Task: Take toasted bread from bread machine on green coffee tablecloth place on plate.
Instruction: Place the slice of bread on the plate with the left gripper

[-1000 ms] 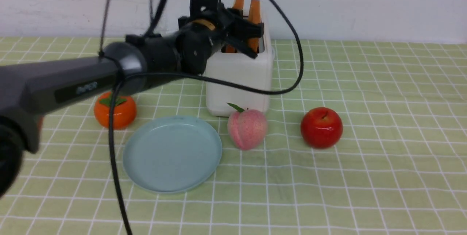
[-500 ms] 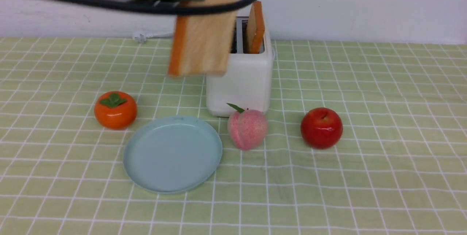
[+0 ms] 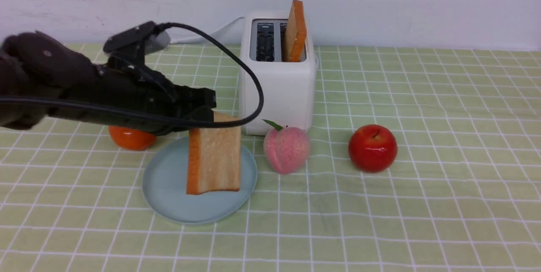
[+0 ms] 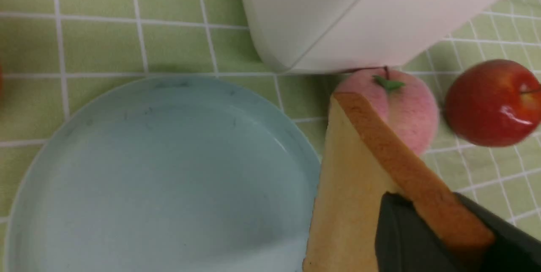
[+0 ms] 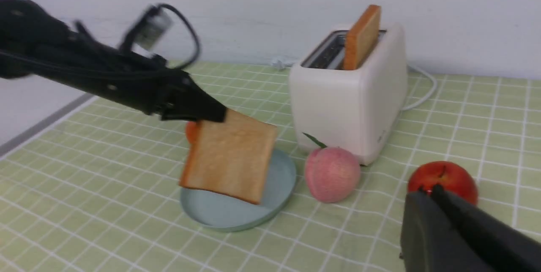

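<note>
My left gripper (image 3: pixel 207 109) is shut on the top edge of one slice of toasted bread (image 3: pixel 214 153), which hangs upright just above the pale blue plate (image 3: pixel 167 179). The slice also shows in the left wrist view (image 4: pixel 351 187), beside the plate (image 4: pixel 160 170), and in the right wrist view (image 5: pixel 228 158). The second slice (image 3: pixel 294 30) stands in the right slot of the white bread machine (image 3: pixel 279 90) on the green coffee tablecloth (image 3: pixel 422 204). My right gripper (image 5: pixel 427 191) is shut and empty, and does not show in the front view.
A pink peach (image 3: pixel 286 148) sits right of the plate. A red apple (image 3: pixel 372 147) lies further right. An orange persimmon (image 3: pixel 131 137) sits left of the plate, partly behind my left arm. The toaster's cord (image 5: pixel 422 90) runs behind it.
My left gripper pulled one slice out of the bread machine's left slot, lifted it, then carried it forward and down over the plate. The other slice stayed in its slot.
</note>
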Controlling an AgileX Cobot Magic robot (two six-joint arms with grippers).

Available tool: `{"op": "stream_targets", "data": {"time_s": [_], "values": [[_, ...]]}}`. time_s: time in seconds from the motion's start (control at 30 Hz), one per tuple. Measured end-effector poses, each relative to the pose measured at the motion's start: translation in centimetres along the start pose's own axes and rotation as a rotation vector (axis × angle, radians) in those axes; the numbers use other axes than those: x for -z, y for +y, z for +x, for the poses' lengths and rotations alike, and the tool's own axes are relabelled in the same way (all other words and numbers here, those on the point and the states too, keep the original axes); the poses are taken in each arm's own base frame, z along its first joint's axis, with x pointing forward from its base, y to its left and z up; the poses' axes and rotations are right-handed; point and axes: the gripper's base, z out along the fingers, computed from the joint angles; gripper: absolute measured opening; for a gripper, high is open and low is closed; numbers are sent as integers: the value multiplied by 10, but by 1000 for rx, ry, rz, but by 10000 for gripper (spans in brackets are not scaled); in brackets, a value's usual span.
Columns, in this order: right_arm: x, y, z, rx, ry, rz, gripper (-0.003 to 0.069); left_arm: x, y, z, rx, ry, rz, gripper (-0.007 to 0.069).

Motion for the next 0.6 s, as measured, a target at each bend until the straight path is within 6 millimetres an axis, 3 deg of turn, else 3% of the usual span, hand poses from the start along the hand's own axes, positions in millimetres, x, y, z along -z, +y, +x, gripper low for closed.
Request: {"op": "stream_targets", "data": {"time_s": [0.17,0.37,0.57,0.6], "values": [[0,4,2,-26,19,-44,0,-24,13,6,59,12,-33,88],[0,6,1,-48,12,-62,1,-30,21,4,68,-20,-70,113],[0,6,1,-47,11,-62,6,-30,22,5,16,-10,-87,297],[0,6,1,-47,11,-63,8,-30,22,6,-18,7,-91,381]]}}
